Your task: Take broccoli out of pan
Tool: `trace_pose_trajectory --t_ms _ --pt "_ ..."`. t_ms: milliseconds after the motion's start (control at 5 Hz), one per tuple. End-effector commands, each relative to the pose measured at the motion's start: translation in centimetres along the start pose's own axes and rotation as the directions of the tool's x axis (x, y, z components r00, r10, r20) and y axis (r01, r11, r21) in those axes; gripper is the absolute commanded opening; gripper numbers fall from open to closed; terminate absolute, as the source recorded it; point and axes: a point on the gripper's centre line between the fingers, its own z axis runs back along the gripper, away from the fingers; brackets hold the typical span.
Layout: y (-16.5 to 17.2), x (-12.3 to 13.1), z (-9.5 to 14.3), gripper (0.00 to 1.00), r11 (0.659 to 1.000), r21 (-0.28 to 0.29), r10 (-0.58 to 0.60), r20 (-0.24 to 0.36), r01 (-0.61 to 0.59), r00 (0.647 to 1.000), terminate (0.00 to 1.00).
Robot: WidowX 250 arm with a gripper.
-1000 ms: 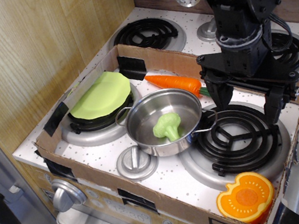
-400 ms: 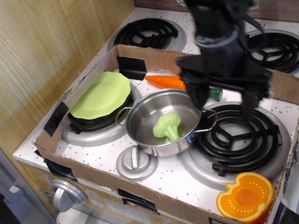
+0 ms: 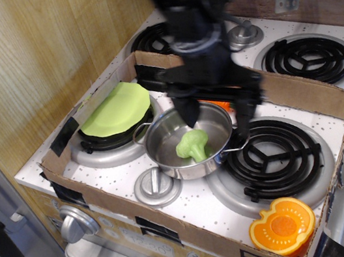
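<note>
Observation.image shows the pincer (image 3: 216, 118), fingers spread apart, hanging over the pan (image 3: 189, 140); the broccoli (image 3: 192, 145) lies inside, not touched.

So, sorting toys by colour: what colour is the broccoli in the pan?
Pale green, clearest in the observation.image view: the broccoli lies inside the shiny steel pan.

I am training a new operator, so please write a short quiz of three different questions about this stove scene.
1. True or false: the broccoli lies inside the pan.
2. The gripper is: A) shut on the broccoli, B) open above the pan, C) out of view.
3. Fill in: the small grey knob rests on the stove top in ____ of the pan.

Key: 1 true; 2 B; 3 front.
</note>
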Motion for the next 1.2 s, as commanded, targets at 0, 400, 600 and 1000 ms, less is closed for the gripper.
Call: trace_pose_trajectory --t_ms 0,400,600,1000 --pt "2.7 0.0 1.1 1.0 0.999 0.018 -0.042 0.07 0.041 0.997 0.0" --pt "4.0 -0.1 -1.6 1.0 0.998 -0.037 -0.041 0.058 0.043 0.997 0.0" --pt "4.4 -0.3 -1.9 1.0 0.998 -0.048 -0.028 0.041 0.03 0.999 0.0" --pt "4.0 -0.8 -3.6 1.0 0.997 -0.074 -0.025 0.025 0.027 0.999 0.0"
